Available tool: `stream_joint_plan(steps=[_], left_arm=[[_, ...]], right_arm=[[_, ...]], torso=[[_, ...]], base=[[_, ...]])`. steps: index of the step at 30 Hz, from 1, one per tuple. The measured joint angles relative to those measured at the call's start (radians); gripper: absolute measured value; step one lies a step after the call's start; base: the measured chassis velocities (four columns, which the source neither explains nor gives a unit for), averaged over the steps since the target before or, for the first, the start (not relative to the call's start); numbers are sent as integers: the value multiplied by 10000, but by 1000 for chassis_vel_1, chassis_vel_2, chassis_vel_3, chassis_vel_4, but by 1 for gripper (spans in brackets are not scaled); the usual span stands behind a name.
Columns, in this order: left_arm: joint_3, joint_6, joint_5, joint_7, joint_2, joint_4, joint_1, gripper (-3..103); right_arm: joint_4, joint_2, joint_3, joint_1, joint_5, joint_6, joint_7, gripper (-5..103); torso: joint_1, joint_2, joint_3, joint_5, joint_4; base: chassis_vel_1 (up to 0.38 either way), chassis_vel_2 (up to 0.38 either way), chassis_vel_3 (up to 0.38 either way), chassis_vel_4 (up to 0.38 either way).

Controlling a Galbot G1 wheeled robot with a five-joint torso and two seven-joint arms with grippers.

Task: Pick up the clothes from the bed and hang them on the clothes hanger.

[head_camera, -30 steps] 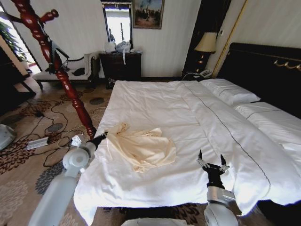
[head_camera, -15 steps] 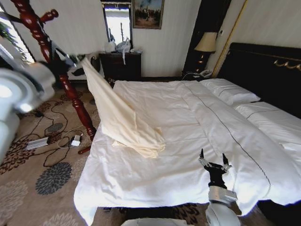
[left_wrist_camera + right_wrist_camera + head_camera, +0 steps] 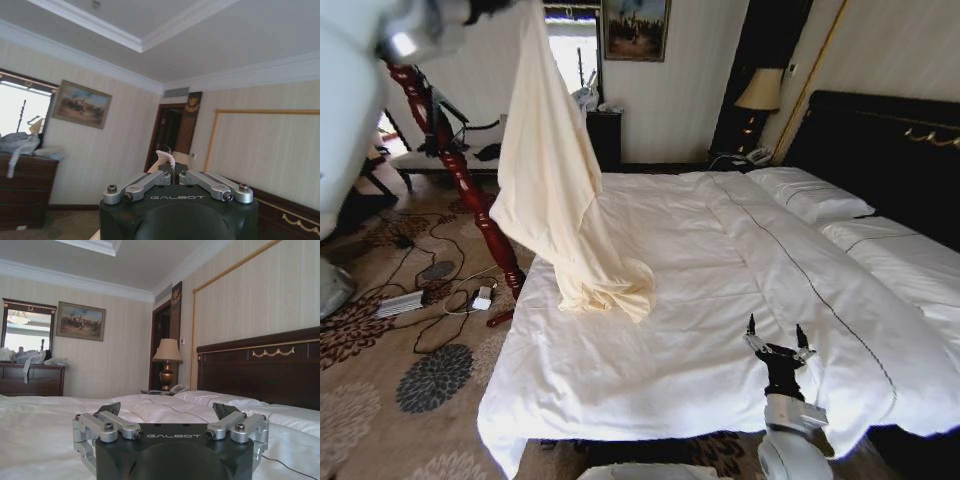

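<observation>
Higher now than a moment ago, the left gripper [image 3: 172, 175] has carried the clothes [image 3: 560, 170] up off the mattress, and the arm that was stretched low beside the mattress is raised to the top left of the head view. From the left wrist view its fingers are pressed together on a small crimped fold of the cream fabric. From that pinch the garment hangs in one long drape, widening as it falls, and its bunched lower end rests on the white duvet near the left edge of the bed [image 3: 740, 300]. Just behind the hanging cloth stands the clothes hanger [image 3: 455, 170], its dark-red turned post rising from the patterned carpet [image 3: 410, 390] beside the bed; the garment is not on any of its pegs. Cables and a power strip [image 3: 400, 303] lie on the carpet by the post's foot. Over on the other side, the right gripper [image 3: 775, 340] sits low above the foot of the bed, its fingers spread wide with nothing between them. Beyond it the duvet's thin dark stitched line runs up toward the white pillows [image 3: 810, 195] and the black headboard [image 3: 885, 150]
</observation>
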Motion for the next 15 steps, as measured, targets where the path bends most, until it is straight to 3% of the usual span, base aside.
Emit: stream_joint_plan(steps=[4, 12, 13, 15], left_arm=[[-130, -3, 51, -10, -523, -80, -238, 2], [-598, -72, -522, -131, -493, -929, -540, 2], [-616, -72, -608, -178, -419, -1040, -546, 2], [-743, 97, -772, -640, 347, -2092, 30, 2]], right_arm=[[25, 16, 30, -42, 7, 43, 12, 100], [-64, 19, 31, -41, -18, 121, 39, 100], [-90, 28, 1, -33, -32, 122, 40, 100], [-173, 69, -102, 1, -76, 128, 40, 100]], torso=[[-1, 1, -1, 1, 7], [-7, 3, -4, -10, 12], [-7, 3, -4, -6, 11], [-7, 4, -5, 1, 5]], base=[[0, 0, 0, 0], [0, 0, 0, 0], [0, 0, 0, 0], [0, 0, 0, 0]])
